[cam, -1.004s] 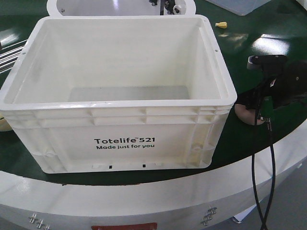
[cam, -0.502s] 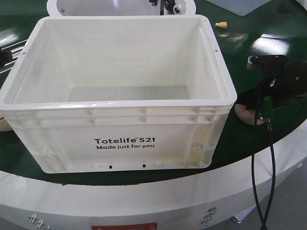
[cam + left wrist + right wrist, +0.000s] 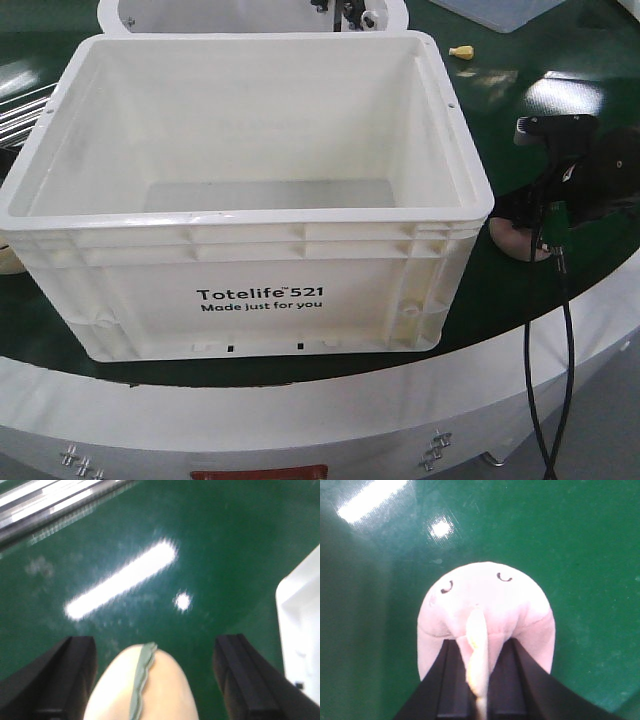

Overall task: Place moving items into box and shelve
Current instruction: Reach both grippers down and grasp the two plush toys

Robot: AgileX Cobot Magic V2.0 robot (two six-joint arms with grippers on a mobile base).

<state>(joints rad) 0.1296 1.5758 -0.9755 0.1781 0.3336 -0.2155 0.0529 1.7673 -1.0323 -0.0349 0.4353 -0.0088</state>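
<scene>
Exterior front-facing view: the box (image 3: 250, 290), a large white crate with a ribbed rim and the black print "Totelife 521 Made just for you", stands open-topped on the green tabletop (image 3: 480, 310). Just right of the box, the black right arm (image 3: 600, 180) hangs over a pale pink lump (image 3: 512, 242) lying on the tabletop. A small yellow cone (image 3: 460, 50) lies past the box's far right corner.

Left wrist-mounted view: a cream-tan lump (image 3: 165, 690) (rounded, with a wavy grey-green seam down its middle) lies on the tabletop left of the box, whose white corner shows at the picture's edge. The left jaws are spread wide, one on either side of this lump. The blur hides whether they touch it.

Right wrist-mounted view: the pink lump is domed, with two small curved dark marks (like shut eyes) and a cream ridge down its front. The right jaws are clenched on that ridge.
</scene>
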